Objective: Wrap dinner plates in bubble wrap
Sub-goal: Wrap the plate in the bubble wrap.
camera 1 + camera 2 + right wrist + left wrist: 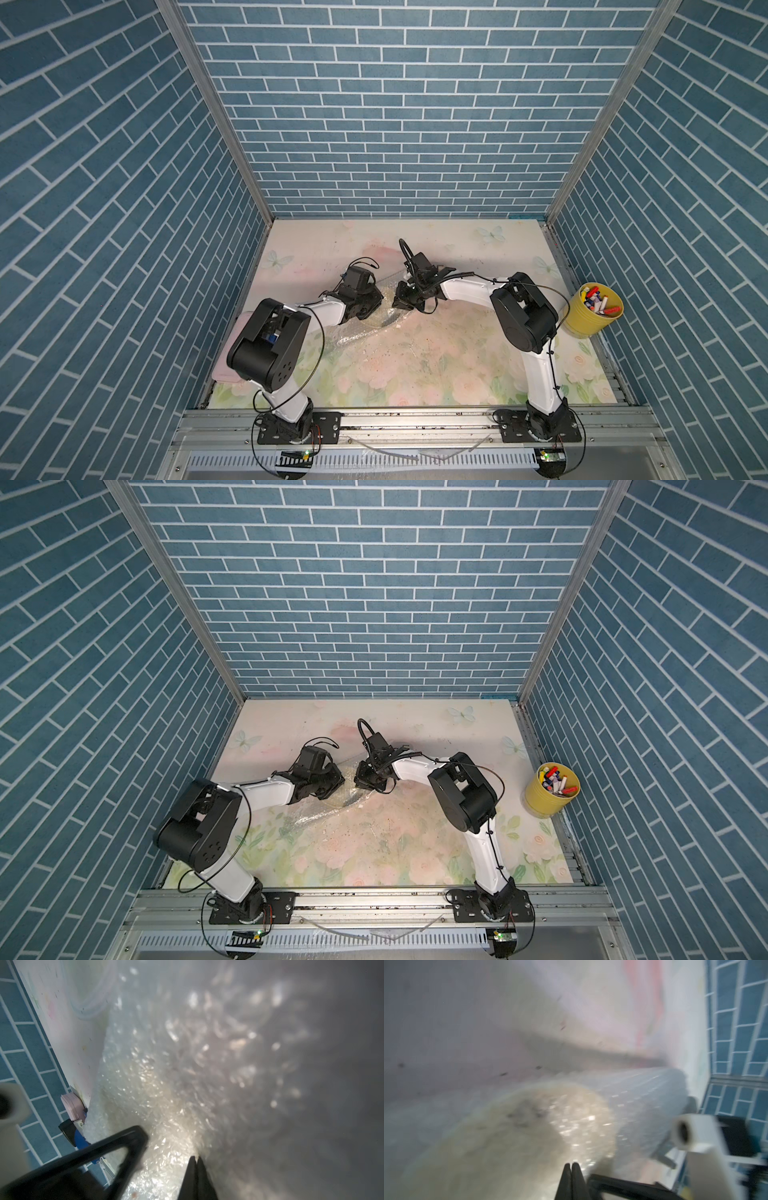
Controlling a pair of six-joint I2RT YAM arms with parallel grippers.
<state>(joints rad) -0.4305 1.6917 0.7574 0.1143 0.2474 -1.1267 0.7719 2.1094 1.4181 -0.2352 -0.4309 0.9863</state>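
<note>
Facing each other over the plate [508, 1136] under bubble wrap [643, 1105], the left gripper [571, 1164] and right gripper [196, 1158] are showing closed jaws.

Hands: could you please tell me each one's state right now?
Left hand: closed; whether it pinches anything cannot be told.
Right hand: closed on the bubble wrap.

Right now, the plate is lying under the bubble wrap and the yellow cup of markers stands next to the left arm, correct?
No: the yellow cup of markers stands next to the right arm, as both top views show. The plate does lie under the bubble wrap.
</note>
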